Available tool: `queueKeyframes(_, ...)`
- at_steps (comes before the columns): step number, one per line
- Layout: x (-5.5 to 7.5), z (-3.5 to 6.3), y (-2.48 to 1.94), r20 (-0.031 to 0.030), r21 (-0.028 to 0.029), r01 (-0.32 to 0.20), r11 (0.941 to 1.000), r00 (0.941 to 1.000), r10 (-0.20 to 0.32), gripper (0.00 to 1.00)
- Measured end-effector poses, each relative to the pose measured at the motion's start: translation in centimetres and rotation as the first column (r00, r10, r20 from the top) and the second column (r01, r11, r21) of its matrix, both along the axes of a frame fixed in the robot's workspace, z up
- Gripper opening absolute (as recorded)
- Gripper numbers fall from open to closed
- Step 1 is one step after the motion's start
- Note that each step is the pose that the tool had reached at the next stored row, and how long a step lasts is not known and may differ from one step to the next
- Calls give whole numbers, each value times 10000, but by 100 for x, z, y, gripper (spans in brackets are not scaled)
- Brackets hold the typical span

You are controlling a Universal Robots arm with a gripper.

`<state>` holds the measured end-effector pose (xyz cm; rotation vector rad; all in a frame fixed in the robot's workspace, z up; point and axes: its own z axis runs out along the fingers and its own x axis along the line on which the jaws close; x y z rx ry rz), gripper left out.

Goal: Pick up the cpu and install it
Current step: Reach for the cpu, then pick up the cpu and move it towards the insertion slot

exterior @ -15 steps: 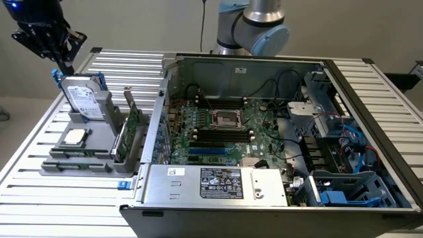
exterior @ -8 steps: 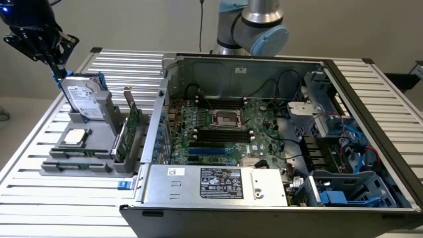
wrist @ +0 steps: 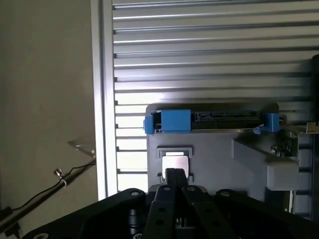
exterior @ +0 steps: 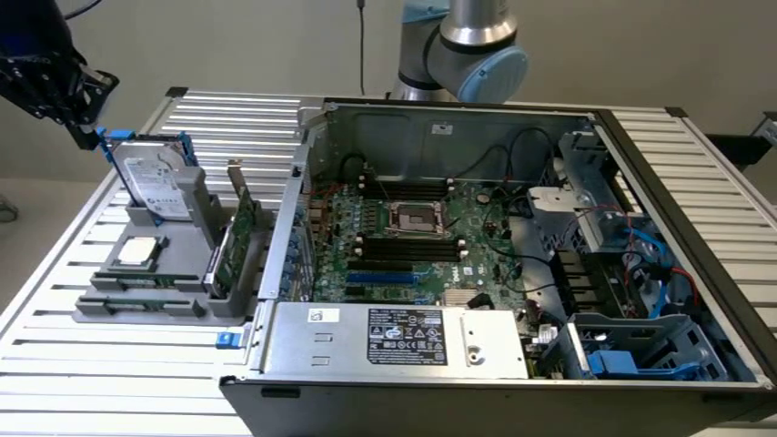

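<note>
I see my hand [wrist: 172,173] pinched shut and empty, with the cpu [exterior: 137,250] well below it in the holder [exterior: 146,309].

Exterior cam is sitting high, looking down at a slant over the open PC case [exterior: 401,137], grey parts holder [exterior: 146,308] at its 9 o'clock. Wrist cam is pointing straight down, closer in, sharing that holder and the slatted table [wrist: 199,50].
</note>
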<state>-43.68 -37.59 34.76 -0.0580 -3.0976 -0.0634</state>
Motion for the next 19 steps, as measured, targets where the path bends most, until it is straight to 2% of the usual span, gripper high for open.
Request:
queueKeyframes(16, 0, 0, 0, 0, 0, 0, 10000, 10000, 0, 11)
queueKeyframes(17, -1, 0, 0, 0, 0, 0, 10000, 10000, 0, 12)
queueKeyframes(19, 0, 0, 0, 0, 0, 0, 10000, 10000, 0, 24)
